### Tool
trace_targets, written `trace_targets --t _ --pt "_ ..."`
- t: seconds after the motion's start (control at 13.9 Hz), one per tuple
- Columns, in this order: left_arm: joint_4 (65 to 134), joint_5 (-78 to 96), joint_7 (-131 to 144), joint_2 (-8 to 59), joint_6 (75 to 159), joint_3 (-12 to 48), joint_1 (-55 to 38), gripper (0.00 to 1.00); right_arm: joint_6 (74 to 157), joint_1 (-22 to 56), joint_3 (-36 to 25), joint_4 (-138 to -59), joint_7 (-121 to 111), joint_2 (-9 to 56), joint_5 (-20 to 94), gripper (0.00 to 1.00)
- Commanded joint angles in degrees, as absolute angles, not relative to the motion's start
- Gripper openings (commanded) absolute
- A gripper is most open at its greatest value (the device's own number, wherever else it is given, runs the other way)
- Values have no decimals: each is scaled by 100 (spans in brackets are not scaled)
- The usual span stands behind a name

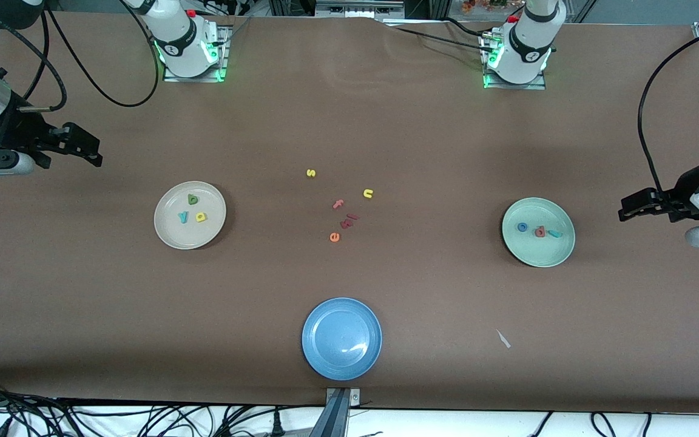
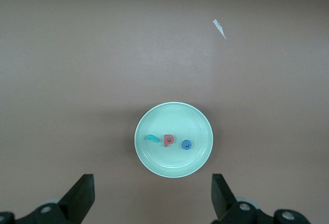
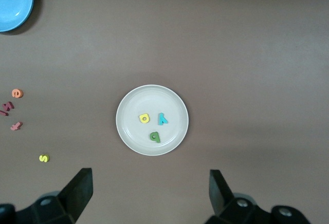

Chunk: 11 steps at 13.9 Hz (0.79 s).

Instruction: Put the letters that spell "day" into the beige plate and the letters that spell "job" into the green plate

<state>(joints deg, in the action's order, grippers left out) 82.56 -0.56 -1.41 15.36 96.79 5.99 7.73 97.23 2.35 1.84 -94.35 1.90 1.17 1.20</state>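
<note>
Both words are sitting home, folks: the beige plate point(image 1: 170, 233) toward the right arm's end of the table is carrying the dark green "d" point(image 1: 192, 198), the yellow "a" point(image 1: 201, 216) and the teal "y" point(image 1: 183, 216), all three lying close together inside its rim. At the left arm's end, the green plate point(image 1: 537, 255) is holding the blue "o" point(image 1: 522, 227), the pink-red "b" point(image 1: 540, 231) and the teal "j" point(image 1: 555, 233), lined up in a row. The right gripper point(image 1: 91, 152) is hanging over bare table at its own end, fingers spread wide and carrying nothing; the left gripper point(image 1: 628, 209) is doing the same at its end, jaws apart and empty, so both arms are looking like they are waiting. Between the plates the spare letters are lying untouched: the yellow "s" point(image 1: 310, 173), the yellow "n" point(image 1: 368, 193), the pink "f" point(image 1: 338, 204), two more pink letters, the orange "e" point(image 1: 334, 237). The blue plate point(image 1: 319, 358) is sitting empty, nearest the front camera. By my reckoning nothing is left to sort.
</note>
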Motion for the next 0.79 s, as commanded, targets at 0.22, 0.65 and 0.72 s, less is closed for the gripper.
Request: trace_targets --t 0.22,0.65,0.72 --pt "8209 53 -220 1512 9677 598 791 100 9703 149 255 -9404 193 97 44 100" --pt "8200 62 -220 1485 9668 598 809 100 9712 141 246 -9404 158 97 44 100" --pt "8200 62 -220 1485 9668 598 809 100 9712 141 246 -9404 158 97 44 100"
